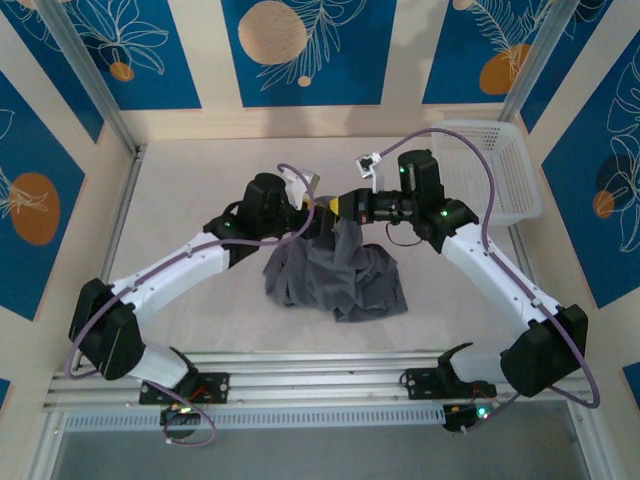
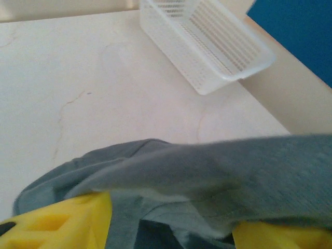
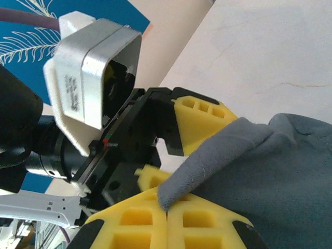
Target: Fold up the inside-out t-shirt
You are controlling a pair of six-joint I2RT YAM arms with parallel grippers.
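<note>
One crumpled slate-grey t-shirt [image 1: 335, 280] peaks upward, right pincer [image 3: 167, 203] pinching its edge, left pincer [image 2: 171, 222] half-spread around a fold.

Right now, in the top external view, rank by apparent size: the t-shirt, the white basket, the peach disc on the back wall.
1. t-shirt and white basket: too alike to rank, since the shirt lies bunched.
2. peach disc: clearly smallest, though nearer the camera than the basket.
</note>
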